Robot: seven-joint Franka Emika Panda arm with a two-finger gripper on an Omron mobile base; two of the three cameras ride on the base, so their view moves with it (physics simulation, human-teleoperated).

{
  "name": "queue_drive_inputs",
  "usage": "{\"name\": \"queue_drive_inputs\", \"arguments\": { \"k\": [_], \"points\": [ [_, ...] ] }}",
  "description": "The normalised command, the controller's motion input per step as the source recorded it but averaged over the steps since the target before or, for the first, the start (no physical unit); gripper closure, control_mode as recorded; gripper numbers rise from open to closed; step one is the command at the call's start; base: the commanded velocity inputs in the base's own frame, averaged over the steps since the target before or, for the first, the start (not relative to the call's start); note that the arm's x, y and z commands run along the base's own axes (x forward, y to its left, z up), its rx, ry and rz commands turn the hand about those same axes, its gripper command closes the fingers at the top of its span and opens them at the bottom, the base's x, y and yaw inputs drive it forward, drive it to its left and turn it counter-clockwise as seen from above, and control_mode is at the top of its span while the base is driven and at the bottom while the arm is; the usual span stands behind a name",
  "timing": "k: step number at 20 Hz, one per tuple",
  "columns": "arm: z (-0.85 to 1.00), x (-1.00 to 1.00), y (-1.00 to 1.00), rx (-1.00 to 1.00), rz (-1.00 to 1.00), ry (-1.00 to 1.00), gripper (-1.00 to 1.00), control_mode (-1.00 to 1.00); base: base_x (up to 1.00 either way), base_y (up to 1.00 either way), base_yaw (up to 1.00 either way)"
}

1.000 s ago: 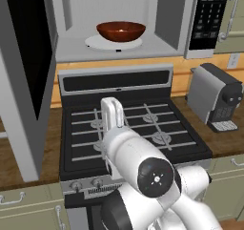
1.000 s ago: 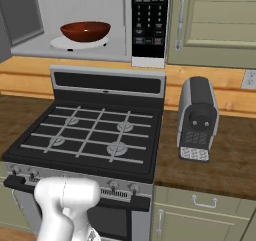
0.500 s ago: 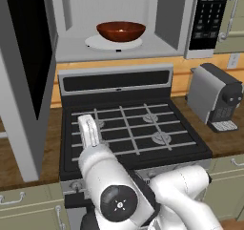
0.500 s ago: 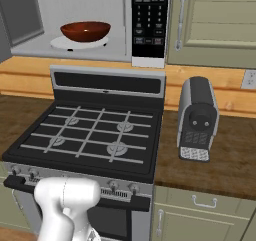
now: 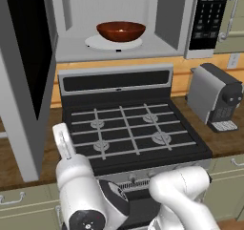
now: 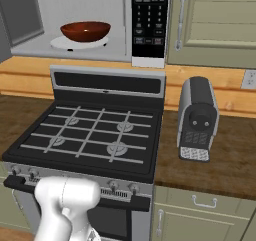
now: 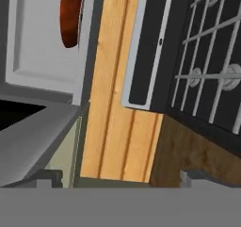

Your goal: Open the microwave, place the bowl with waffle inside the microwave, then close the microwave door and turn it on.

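Kitchen wall with beige cabinets is framing everything; going left to right. Microwave door (image 5: 26, 81) is hanging swung fully open at far left, black glass facing into the room. Next to it the microwave (image 5: 119, 47) cavity is standing exposed, and the bowl (image 5: 121, 31) is sitting on the white turntable (image 5: 102, 44), centred, touching nothing else. Can't make out the waffle inside it from these angles. Below, the gas stove (image 5: 131, 129) is sitting with bare grates. Right of the cavity the black keypad panel (image 5: 208, 16) is showing, then a grey coffee machine (image 5: 214, 98) is standing on the wood counter (image 6: 225, 160).

What's changing: over the last second the arm is swinging from above the middle of the stove down and to the left, and its forearm is now sitting low at the stove's front-left corner, close to the door's lower edge. Bowl isn't shifting at all across that second. Gripper (image 7: 120, 176) is standing spread wide with nothing between the fingertips; hand view is rolled sideways, looking past the door edge at the backsplash (image 7: 117, 103) and stove.

My read: placement is finished and the arm is repositioning to get behind the open door and push it shut. Button press is coming after that. Risk is clipping the door edge during the swing.
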Motion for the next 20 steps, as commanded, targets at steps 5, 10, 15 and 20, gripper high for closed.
{"name": "queue_drive_inputs", "arguments": {
  "k": [5,10,15,20],
  "points": [
    [0.47,0.03,0.64,0.0,-0.06,-0.39,-1.0,-1.0,0.0,0.0,0.0],
    [0.29,0.07,0.6,0.01,-0.12,-0.3,-1.0,-1.0,0.0,0.0,0.0],
    [0.27,0.02,0.69,0.01,-0.15,-0.27,-1.0,-1.0,0.0,0.0,0.0],
    [-0.51,0.21,0.4,0.02,0.02,-0.17,-1.0,-1.0,0.0,0.0,0.0]
  ]
}}
